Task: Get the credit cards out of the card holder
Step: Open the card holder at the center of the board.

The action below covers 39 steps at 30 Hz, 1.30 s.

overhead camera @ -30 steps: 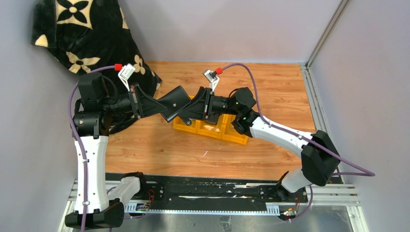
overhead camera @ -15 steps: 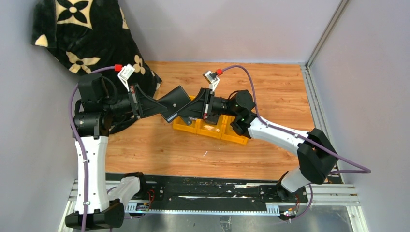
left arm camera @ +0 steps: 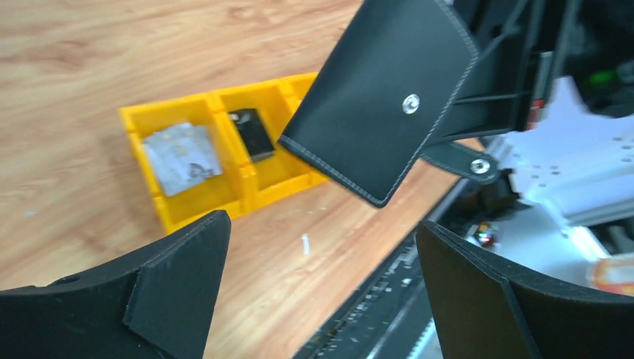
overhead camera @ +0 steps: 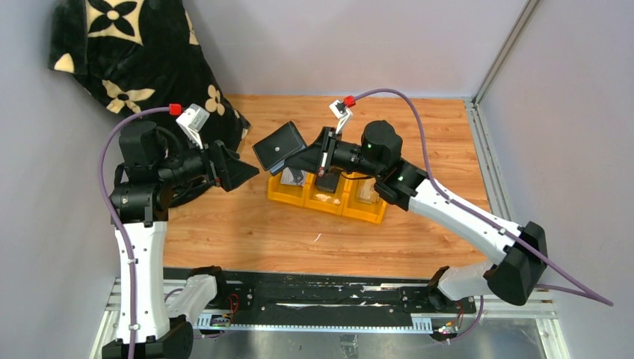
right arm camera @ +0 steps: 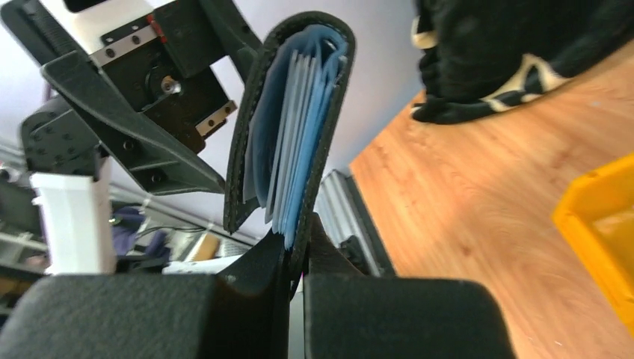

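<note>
Across the back of the wooden table point(overhead camera: 419, 134), at the far left corner, a black blanket point(overhead camera: 127, 45) with cream flowers lies heaped. The left arm point(overhead camera: 142, 247) and the right arm point(overhead camera: 456, 213) reach toward each other over the middle of the table. A yellow tray point(overhead camera: 323, 207) with three compartments sits on the table under the right arm's wrist.

The card holder point(overhead camera: 279, 147) is off the table, held in the air above the tray's left end. It is folded nearly flat, with pale blue pockets showing between the black covers in the right wrist view. The right gripper point(right arm camera: 299, 262) is clamped on one edge of the card holder. The left gripper point(left arm camera: 321, 228) has its fingers spread wide and holds nothing; it is near the card holder but apart from it.

One silvery-grey plastic packet lies in an end compartment. One thick black object point(left arm camera: 250, 134) lies in the middle compartment. A small metal snap point(left arm camera: 410, 103) sits on the card holder's outer face.
</note>
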Each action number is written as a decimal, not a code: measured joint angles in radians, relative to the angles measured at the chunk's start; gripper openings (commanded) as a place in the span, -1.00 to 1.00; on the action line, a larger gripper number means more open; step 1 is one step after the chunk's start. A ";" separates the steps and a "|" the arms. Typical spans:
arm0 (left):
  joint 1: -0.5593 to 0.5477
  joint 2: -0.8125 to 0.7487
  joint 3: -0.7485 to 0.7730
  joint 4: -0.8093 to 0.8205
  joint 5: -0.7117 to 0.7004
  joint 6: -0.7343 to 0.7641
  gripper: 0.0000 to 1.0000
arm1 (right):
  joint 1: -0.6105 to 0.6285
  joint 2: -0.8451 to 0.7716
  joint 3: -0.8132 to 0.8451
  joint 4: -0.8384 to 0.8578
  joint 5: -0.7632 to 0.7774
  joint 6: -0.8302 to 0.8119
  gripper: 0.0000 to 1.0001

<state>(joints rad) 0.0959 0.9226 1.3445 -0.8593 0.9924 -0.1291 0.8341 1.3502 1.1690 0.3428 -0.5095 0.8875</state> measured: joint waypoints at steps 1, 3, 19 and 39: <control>0.000 -0.007 0.000 -0.002 -0.033 0.028 1.00 | 0.005 -0.012 0.024 -0.064 0.023 -0.032 -1.00; 0.000 -0.022 -0.002 0.000 -0.073 0.071 1.00 | 0.020 -0.020 0.081 -0.183 0.074 -0.097 -1.00; -0.034 -0.290 -0.237 0.095 -0.134 0.373 1.00 | 0.348 0.303 0.676 -0.904 0.567 -0.429 -1.00; -0.040 -0.354 -0.362 0.264 -0.142 0.354 1.00 | 0.361 0.299 0.689 -0.944 0.616 -0.467 -1.00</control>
<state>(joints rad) 0.0559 0.5682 0.9821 -0.5953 0.8505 0.2249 1.1950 1.6489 1.8576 -0.6010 0.1066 0.4206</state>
